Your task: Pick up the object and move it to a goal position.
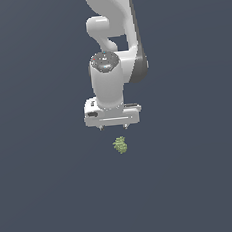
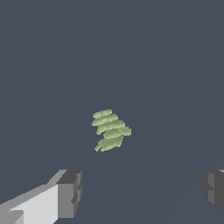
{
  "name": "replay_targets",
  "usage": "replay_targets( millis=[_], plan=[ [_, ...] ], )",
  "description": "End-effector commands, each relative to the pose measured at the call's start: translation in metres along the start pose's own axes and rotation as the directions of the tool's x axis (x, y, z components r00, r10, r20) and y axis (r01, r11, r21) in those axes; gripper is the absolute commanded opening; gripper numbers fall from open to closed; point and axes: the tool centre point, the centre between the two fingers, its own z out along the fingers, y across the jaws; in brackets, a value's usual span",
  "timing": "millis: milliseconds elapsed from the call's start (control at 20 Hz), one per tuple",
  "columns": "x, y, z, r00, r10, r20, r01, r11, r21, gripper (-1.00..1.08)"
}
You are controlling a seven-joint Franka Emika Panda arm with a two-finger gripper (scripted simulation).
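The object is a small olive-green lump with a ridged surface, lying on the dark grey floor just in front of the white arm. In the wrist view the object lies ahead of the fingers, outside the gap between them. My gripper hangs above and slightly behind it, apart from it. Only the short tips show under the white hand in the exterior view. The wrist view shows the gripper open, its two grey fingertips spread wide with nothing between them.
The plain dark grey surface stretches all around with no other objects in sight. The arm's white links rise behind the gripper.
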Motion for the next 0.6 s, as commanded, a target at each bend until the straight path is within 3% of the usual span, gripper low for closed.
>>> replay_targets(
  millis=[0,550],
  plan=[
    [0.000,0.000,0.000,1.000,0.000,0.000,0.000,1.000,0.000,1.00],
    [0.010,0.000,-0.012,0.999,-0.040,-0.023,0.039,0.999,-0.021,1.00]
  ],
)
